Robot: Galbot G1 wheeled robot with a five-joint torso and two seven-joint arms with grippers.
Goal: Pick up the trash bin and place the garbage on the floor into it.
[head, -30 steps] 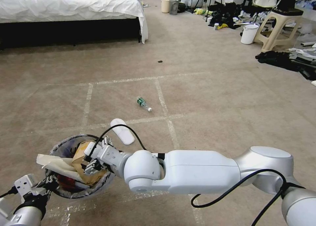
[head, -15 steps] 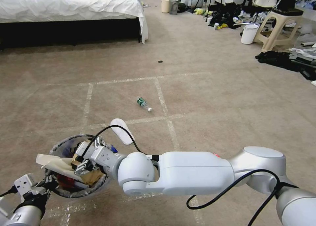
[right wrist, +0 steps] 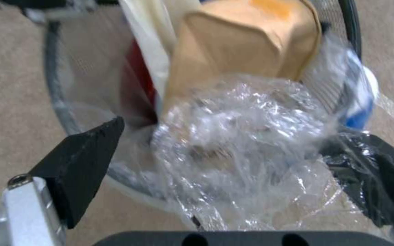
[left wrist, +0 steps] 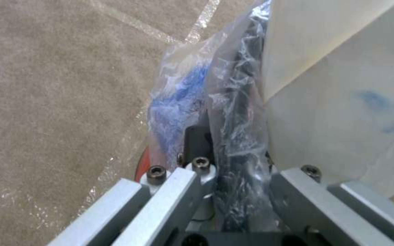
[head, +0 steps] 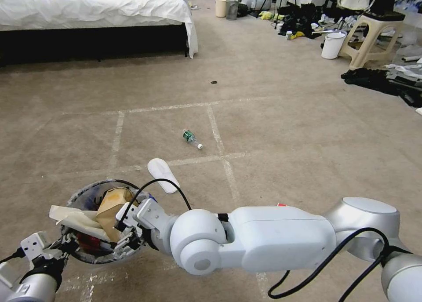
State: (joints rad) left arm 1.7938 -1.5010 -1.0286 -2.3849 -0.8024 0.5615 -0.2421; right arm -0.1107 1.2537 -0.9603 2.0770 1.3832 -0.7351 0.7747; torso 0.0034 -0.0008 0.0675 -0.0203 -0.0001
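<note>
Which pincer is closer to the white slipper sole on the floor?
Right. The right pincer is over the trash bin, just short of the slipper sole. The left pincer grips the bin's near rim, farther back.

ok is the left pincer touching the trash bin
Touching. In the left wrist view the left pincer is shut on the trash bin, its bag-covered rim pinched between the fingers. The head view shows it at the bin's near-left edge.

No legible txt anywhere.
</note>
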